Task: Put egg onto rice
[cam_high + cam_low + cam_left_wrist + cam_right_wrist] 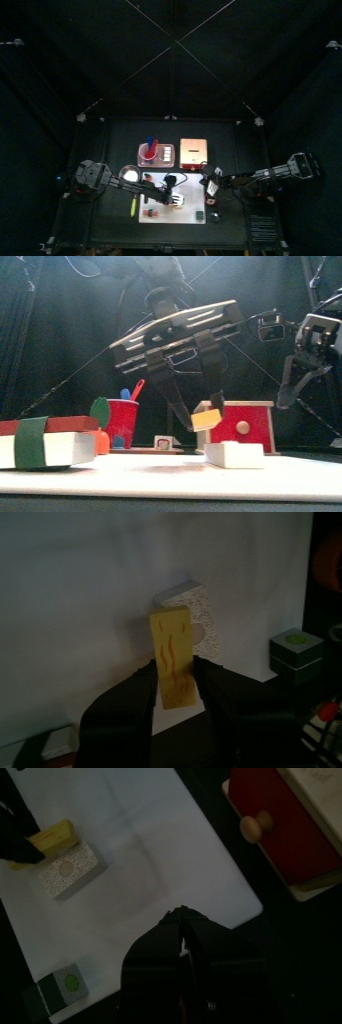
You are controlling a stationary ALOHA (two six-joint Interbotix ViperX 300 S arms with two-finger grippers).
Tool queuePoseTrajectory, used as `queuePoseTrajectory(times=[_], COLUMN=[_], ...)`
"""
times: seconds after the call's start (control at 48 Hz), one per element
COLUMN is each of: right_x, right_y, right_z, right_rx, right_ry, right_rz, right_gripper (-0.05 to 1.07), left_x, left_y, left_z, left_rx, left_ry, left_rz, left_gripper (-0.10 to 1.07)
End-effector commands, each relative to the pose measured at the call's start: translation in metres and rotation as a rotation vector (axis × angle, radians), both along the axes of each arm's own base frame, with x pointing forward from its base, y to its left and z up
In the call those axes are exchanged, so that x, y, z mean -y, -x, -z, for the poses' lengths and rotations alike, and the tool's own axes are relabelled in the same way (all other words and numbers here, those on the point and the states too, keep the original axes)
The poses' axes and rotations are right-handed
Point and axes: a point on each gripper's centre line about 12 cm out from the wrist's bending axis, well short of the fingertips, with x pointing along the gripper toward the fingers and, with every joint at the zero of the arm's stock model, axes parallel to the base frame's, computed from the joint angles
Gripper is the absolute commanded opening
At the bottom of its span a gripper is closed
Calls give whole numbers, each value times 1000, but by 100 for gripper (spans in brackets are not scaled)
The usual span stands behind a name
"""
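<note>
The egg (171, 662), a thin yellow slab, lies flat between the jaws of my left gripper (175, 684), which is shut on it. In the front view the egg (205, 418) hangs just above and a little left of the rice (235, 454), a white block on the white board. The rice (197, 611) lies just beyond the egg in the left wrist view. The right wrist view shows the egg (54, 836) next to the rice (70, 869), partly over one end of it. My right gripper (183, 926) hovers off to the side above the board's edge, jaws together and empty.
A finished piece wrapped in a green band (47, 444) lies at the front left. A red cup (122, 421) with utensils and a red box (242, 426) stand at the back. A small green-topped cube (63, 983) sits on the board (174, 848).
</note>
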Motion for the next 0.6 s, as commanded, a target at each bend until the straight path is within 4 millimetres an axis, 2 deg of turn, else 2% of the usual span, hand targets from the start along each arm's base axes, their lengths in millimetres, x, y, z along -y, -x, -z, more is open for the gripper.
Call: queuePoseTrajectory(times=[0.0, 0.167, 0.583], right_x=[-1, -1, -2], right_y=[-2, -1, -4], right_z=[-5, 0, 9], right_rx=[21, 4, -30], right_ry=[-8, -8, -2], right_rz=[0, 1, -9], right_gripper=[39, 39, 39], left_x=[2, 2, 2], left_y=[-14, -24, -29], left_z=[-16, -14, -13], left_rx=[51, 45, 7], left_ry=[20, 26, 18], left_rz=[-22, -71, -96], left_gripper=[68, 68, 68])
